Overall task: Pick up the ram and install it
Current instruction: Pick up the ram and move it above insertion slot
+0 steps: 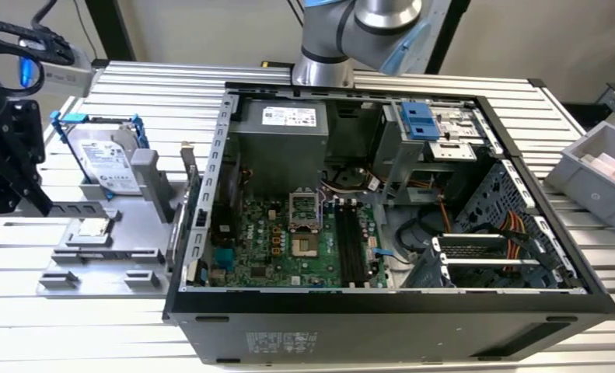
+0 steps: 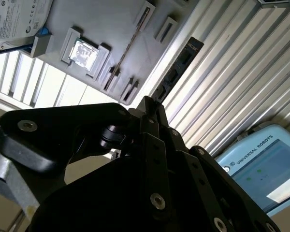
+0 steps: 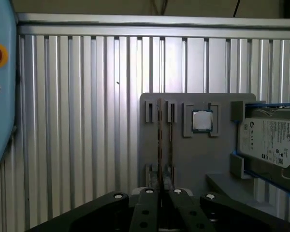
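Counted: 2 rams (image 3: 159,140), 1 HDD (image 3: 268,140) in a blue frame, 1 CPU chip (image 3: 202,121), 1 grey fixture plate (image 3: 193,159), 1 open PC case (image 1: 390,307), 1 grey bin (image 1: 598,167), 1 teach pendant (image 3: 0,106). One ram is stood on edge in the fixture plate's slotted holders, at the side away from the HDD, w/ the CPU chip between the two. The fixture plate is laid on the table (image 1: 162,85) near its edge at the exterior view's left, just beside the PC case, which is set mid-table. The long black mobo slots (image 1: 349,245) are inside the case, well apart from the rams. The arm's base (image 1: 354,31) is stood behind the case at the table's far side. The gripper (image 3: 160,193) is held above the table, clear of the plate, its fingers (image 2: 146,111) closed on the other ram. In the first wrist view it is lined up w/ that ram's thin edge.
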Controlling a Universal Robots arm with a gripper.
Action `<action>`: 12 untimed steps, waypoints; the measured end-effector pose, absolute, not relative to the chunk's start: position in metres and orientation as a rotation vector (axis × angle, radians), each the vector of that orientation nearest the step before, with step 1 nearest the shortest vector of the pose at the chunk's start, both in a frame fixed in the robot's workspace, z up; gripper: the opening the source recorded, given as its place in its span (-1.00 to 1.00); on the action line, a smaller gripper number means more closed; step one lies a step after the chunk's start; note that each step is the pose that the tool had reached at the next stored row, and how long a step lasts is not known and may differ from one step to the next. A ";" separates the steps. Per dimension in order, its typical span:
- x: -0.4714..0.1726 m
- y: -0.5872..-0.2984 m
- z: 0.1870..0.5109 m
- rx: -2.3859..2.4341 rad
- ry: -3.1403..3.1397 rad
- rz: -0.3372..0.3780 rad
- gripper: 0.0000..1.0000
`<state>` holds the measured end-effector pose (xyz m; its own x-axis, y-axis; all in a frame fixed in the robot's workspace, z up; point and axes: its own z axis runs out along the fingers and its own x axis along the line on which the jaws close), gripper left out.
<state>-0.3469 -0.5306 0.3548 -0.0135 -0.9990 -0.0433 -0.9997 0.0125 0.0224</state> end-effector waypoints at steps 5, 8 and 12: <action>-0.347 -0.531 0.359 -2.196 2.225 0.072 -1.00; -0.347 -0.531 0.361 -2.196 2.225 0.072 -1.00; -0.347 -0.531 0.365 -2.196 2.225 0.071 -1.00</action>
<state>-0.3469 -0.5306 0.3646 -0.0135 -0.9990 -0.0423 -0.9997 0.0126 0.0224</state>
